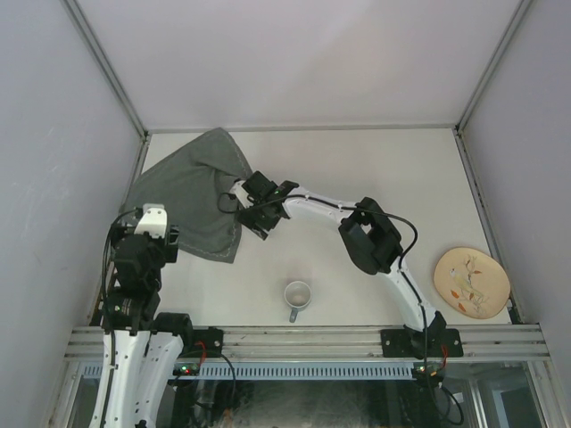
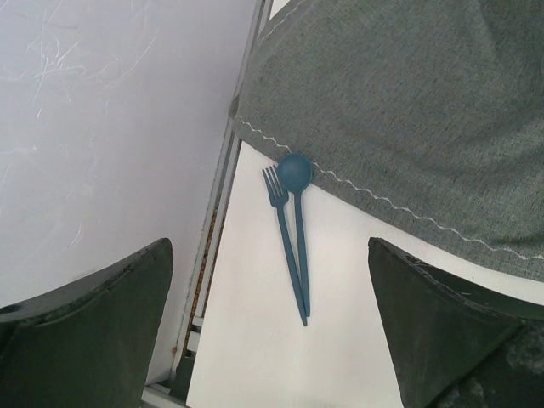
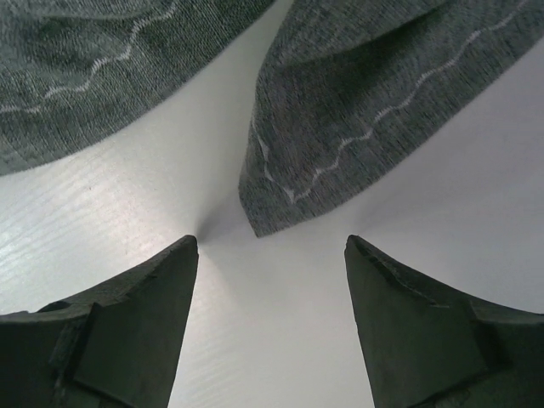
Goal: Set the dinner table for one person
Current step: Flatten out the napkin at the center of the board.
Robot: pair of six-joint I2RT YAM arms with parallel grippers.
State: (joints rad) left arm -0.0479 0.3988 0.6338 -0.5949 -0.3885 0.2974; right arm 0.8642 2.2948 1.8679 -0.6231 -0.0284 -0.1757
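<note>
Our right gripper hangs open and empty at the cloth corner. Our left gripper gapes empty above the fork and the spoon, which touches the cloth's hem. The cup and plate sit apart on the table.

A rumpled grey stitched cloth lies far left, a blue spoon at its hem beside a blue fork, with a grey mug and a patterned plate well apart

We see a smooth, off-white tabletop with a faint sheen, edged by bare metal rails. The grey cloth looks coarsely woven and matt, with white wavy stitching. The blue fork and spoon look like matt plastic. The cream plate looks smooth.
</note>
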